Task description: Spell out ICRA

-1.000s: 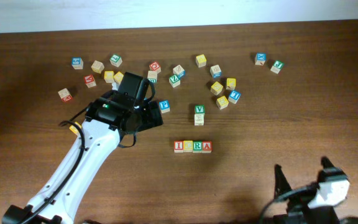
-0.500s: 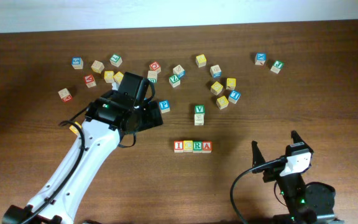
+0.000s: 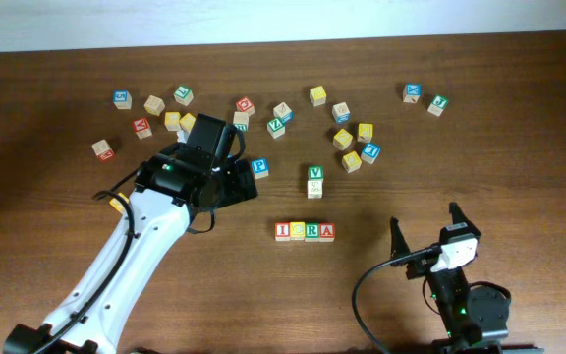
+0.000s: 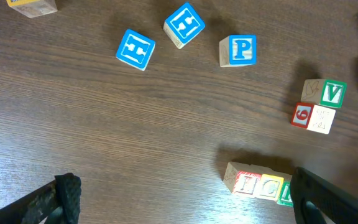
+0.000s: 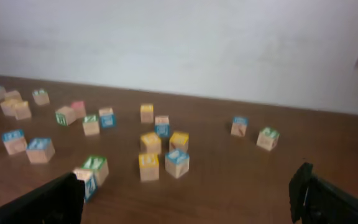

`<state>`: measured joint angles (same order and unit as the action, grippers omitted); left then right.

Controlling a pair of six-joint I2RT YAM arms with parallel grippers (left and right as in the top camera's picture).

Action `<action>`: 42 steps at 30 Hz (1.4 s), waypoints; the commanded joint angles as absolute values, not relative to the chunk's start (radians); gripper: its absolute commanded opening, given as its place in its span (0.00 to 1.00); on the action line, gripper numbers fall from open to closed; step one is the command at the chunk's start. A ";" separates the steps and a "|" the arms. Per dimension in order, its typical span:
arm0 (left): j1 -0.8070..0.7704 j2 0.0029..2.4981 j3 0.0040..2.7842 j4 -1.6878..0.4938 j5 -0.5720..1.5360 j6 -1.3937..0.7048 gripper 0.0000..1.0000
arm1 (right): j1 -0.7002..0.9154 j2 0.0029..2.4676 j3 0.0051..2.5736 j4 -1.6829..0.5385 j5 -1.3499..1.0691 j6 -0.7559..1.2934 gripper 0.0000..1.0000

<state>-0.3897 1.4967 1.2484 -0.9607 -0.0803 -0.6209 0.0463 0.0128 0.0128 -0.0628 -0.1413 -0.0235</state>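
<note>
Four wooden cubes stand in a touching row in the overhead view: red I (image 3: 282,231), yellow C (image 3: 297,231), green R (image 3: 312,231), red A (image 3: 327,231). In the left wrist view the I (image 4: 247,182) and C (image 4: 271,186) show; the R is mostly hidden behind a finger and the A is hidden. My left gripper (image 3: 226,189) (image 4: 185,205) is open and empty, up and left of the row. My right gripper (image 3: 425,228) (image 5: 188,199) is open and empty, right of the row, which is out of its wrist view.
A green V cube (image 3: 314,173) sits right behind another cube just above the row. A blue P cube (image 3: 259,167) lies by the left gripper. Many loose cubes are scattered along the far side, with two (image 3: 413,92) (image 3: 437,104) at the far right.
The right arm has come up from the bottom right corner and moved left, nearer the row, its gripper open. The left arm and the cubes have not moved.
</note>
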 commanded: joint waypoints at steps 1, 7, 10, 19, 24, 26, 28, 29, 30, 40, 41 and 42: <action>-0.385 1.483 1.258 -0.960 -0.095 -0.613 0.99 | 0.039 0.004 0.006 -0.067 -0.154 -0.019 0.98; -0.385 1.483 1.258 -0.960 -0.095 -0.613 0.99 | 0.004 0.004 0.006 -0.068 -0.146 -0.019 0.98; -0.385 1.483 1.258 -0.960 -0.095 -0.613 0.99 | 0.006 0.004 0.006 -0.068 -0.146 -0.019 0.98; -0.385 1.483 1.258 -0.960 -0.095 -0.613 0.99 | 0.008 0.004 0.006 -0.068 -0.147 -0.019 0.98; -0.385 1.483 1.258 -0.960 -0.095 -0.613 0.99 | 0.022 0.004 0.006 -0.069 -0.142 -0.019 0.98; -0.385 1.483 1.258 -0.960 -0.095 -0.613 0.99 | 0.021 0.004 0.006 -0.069 -0.138 -0.019 0.98; -0.385 1.483 1.258 -0.960 -0.095 -0.613 0.99 | 0.021 0.004 0.006 -0.071 -0.126 -0.019 0.98; -0.385 1.483 1.258 -0.960 -0.095 -0.613 0.99 | 0.021 0.004 0.006 -0.071 -0.123 -0.019 0.98; -0.385 1.483 1.258 -0.960 -0.095 -0.613 0.99 | 0.021 0.004 0.006 -0.071 -0.123 -0.019 0.98; -0.385 1.483 1.258 -0.960 -0.095 -0.613 0.99 | 0.021 0.004 0.006 -0.078 -0.070 -0.019 0.98; -0.385 1.483 1.258 -0.960 -0.095 -0.613 0.99 | 0.021 0.004 0.006 -0.078 -0.070 -0.019 0.98; -0.385 1.483 1.258 -0.960 -0.095 -0.613 0.99 | 0.021 0.004 0.006 -0.078 -0.070 -0.019 0.98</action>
